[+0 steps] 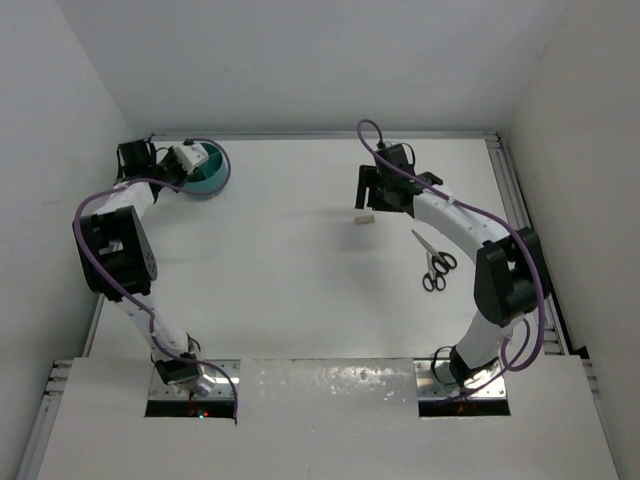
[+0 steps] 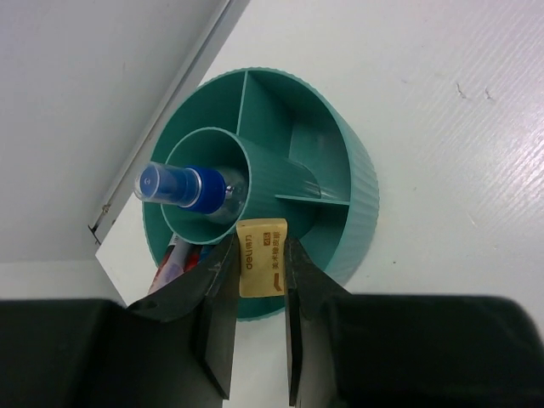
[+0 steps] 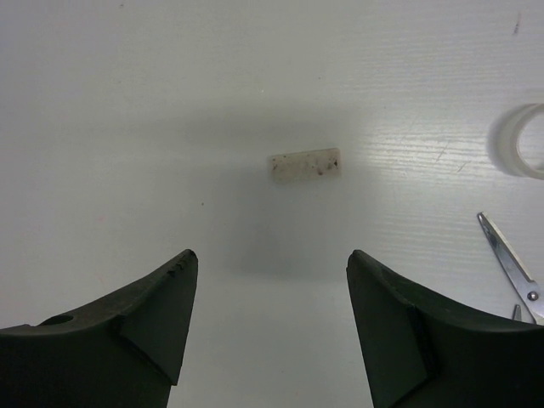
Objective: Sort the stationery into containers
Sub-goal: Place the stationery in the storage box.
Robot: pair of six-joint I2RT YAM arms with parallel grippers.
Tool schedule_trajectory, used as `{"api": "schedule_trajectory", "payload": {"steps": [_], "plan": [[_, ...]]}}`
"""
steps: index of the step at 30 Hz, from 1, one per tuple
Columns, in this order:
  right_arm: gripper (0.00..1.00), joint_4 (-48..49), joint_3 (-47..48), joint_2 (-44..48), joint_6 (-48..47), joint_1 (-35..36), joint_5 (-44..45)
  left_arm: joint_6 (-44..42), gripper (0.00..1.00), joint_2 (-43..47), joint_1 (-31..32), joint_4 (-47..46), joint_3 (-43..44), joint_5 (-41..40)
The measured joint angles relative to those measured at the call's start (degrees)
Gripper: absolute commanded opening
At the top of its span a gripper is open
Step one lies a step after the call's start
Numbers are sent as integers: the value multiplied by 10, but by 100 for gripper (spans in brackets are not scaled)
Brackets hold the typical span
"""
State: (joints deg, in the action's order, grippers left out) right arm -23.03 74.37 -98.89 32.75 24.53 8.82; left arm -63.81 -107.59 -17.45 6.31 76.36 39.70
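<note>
Left gripper point(image 2: 261, 251) fills the bottom of its own wrist view, jaws pinched narrow on the tan eraser block point(image 2: 263, 265). It's hanging the block over the near rim of the teal tub point(image 2: 361, 195), right beside the centre tube point(image 2: 255, 161) holding the blue-capped bottle point(image 2: 191, 185). Red pens point(image 2: 174, 259) poke out of a neighbouring slot. I'd call this mid-drop: next it has to line up over an outer compartment and let go.

Right wrist view: right gripper point(image 3: 272, 259) spread wide and empty above a whitish block point(image 3: 306, 165), with the tape roll point(image 3: 520, 140) and scissors point(image 3: 510, 265) nearby, all well apart from the tub.

Overhead, I can't spot the tape or see inside the tub.
</note>
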Motion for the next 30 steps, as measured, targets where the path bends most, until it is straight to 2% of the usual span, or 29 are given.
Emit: {"api": "schedule_trajectory", "payload": {"steps": [7,10,18,22,30], "plan": [[70,-3,0,0,-5,0,2,9,13,-2,1,-43,-10,1],[70,-6,1,0,-8,0,2,9,23,-3,1,-58,-15,0],[70,-13,1,0,-12,0,4,6,28,-3,1,-61,-27,-2],[70,-14,1,0,-13,1,4,-2,40,-3,1,-60,-31,-3],[71,-16,2,0,-21,7,6,0,48,-3,1,-60,-33,-5]]}}
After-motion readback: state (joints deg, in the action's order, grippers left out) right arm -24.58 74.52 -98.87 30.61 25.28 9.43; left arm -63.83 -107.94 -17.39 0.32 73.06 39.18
